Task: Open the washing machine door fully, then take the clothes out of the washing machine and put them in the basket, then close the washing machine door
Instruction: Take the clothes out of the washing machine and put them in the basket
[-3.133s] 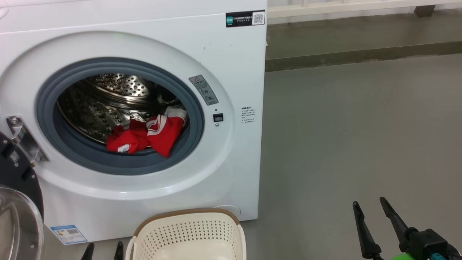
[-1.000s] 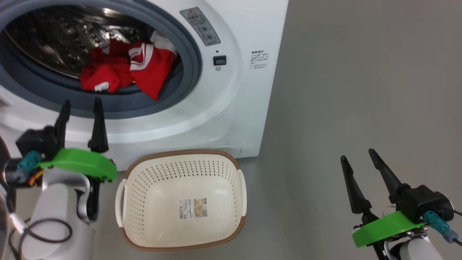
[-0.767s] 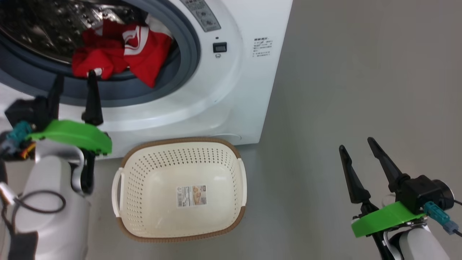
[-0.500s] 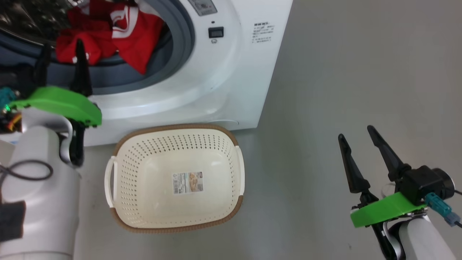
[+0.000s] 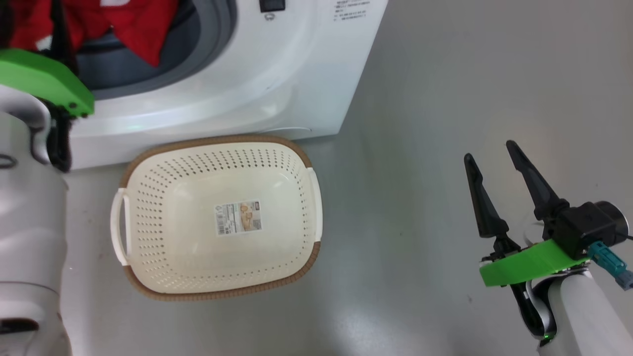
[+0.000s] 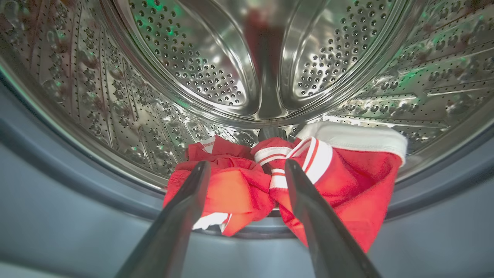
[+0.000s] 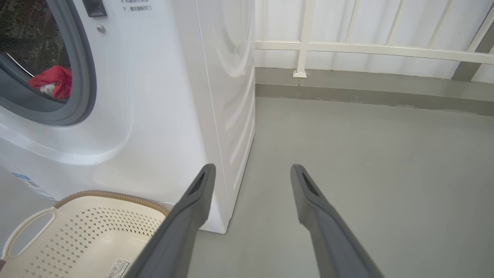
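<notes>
A: Left gripper point(image 6: 247, 164), what's it doing?
B: Standing wide, fingers point(image 6: 185, 208) spread and gripping nothing. It's pointing into the mouth of the drum point(image 6: 193, 58), with the tips lining up over the clothes point(image 6: 347, 181). Can't tell if they're touching.

A: Where are the clothes lying?
B: They're sitting in a red-and-white heap at the front bottom of the drum. One piece is drooping over the grey rubber ring point(image 6: 58, 200) of the washing machine point(image 5: 237, 89).

A: Right gripper point(image 5: 488, 150)?
B: Also gaping wide and holding nothing. It's hovering over the bare grey floor point(image 5: 420, 99), off to the right of the machine and well apart from the basket point(image 5: 217, 289).

A: And the basket?
B: It's sitting upright on the floor just in front of the machine, below the opening, with its back rim right against the machine's base. A paper label point(image 5: 238, 217) is showing on its bottom. In the head view it's lying between the two arms.
</notes>
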Controlling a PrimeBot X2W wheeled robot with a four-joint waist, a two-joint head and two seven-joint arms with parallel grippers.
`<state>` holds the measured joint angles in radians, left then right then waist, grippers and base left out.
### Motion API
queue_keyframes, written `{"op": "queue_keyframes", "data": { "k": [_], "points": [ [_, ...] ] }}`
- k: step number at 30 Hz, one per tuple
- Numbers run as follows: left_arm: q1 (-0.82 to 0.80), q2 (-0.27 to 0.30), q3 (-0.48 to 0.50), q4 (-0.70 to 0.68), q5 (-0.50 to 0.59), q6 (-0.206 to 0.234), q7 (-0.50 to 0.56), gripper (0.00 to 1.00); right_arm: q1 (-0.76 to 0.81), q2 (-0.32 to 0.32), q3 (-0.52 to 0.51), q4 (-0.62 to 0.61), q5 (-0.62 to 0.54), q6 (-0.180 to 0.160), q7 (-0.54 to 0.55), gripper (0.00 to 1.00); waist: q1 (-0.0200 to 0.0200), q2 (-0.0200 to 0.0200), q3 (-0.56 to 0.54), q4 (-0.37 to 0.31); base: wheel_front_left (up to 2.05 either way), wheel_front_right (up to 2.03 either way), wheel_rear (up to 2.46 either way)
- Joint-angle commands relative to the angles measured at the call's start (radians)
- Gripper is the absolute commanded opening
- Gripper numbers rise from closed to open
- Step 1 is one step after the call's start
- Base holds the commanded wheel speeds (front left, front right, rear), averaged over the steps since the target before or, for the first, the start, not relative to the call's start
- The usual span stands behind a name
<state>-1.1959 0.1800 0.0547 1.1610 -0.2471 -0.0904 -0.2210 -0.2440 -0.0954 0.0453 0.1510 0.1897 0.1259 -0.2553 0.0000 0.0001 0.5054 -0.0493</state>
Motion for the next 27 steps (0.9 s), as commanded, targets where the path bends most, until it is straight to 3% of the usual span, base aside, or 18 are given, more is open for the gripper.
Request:
{"op": "queue_keyframes", "data": {
  "k": [1, 13, 22, 25, 27],
  "points": [
    [-0.017, 0.055, 0.007, -0.012, 0.007, 0.008, 0.002, 1.0, -0.007, -0.007, 0.023, -0.027, -0.007, 0.005, -0.006, 1.0, 0.0, -0.0001, 0.03, -0.019, 0.0, 0.0, 0.0],
    [-0.134, 0.102, -0.043, 0.087, 0.045, 0.076, 0.075, 1.0, -0.039, 0.009, 0.035, -0.018, -0.002, 0.005, -0.006, 1.0, 0.0, -0.0001, 0.1, -0.048, 0.0, 0.0, 0.0],
    [-0.155, 0.146, -0.104, 0.112, 0.106, 0.184, 0.12, 1.0, -0.055, 0.017, 0.04, -0.021, 0.004, 0.005, -0.006, 1.0, 0.0, -0.0001, 0.134, -0.063, 0.0, 0.0, 0.0],
    [-0.15, 0.147, -0.123, 0.116, 0.121, 0.204, 0.119, 0.05, -0.054, 0.019, 0.043, -0.019, 0.005, 0.005, -0.006, 1.0, 0.0, -0.0001, 0.135, -0.062, 0.0, 0.0, 0.0],
    [-0.149, 0.145, -0.129, 0.117, 0.123, 0.21, 0.103, 0.0, -0.054, 0.021, 0.045, -0.016, 0.004, 0.005, -0.006, 1.0, 0.0, -0.0001, 0.135, -0.061, 0.0, 0.0, 0.0]
  ]
}}
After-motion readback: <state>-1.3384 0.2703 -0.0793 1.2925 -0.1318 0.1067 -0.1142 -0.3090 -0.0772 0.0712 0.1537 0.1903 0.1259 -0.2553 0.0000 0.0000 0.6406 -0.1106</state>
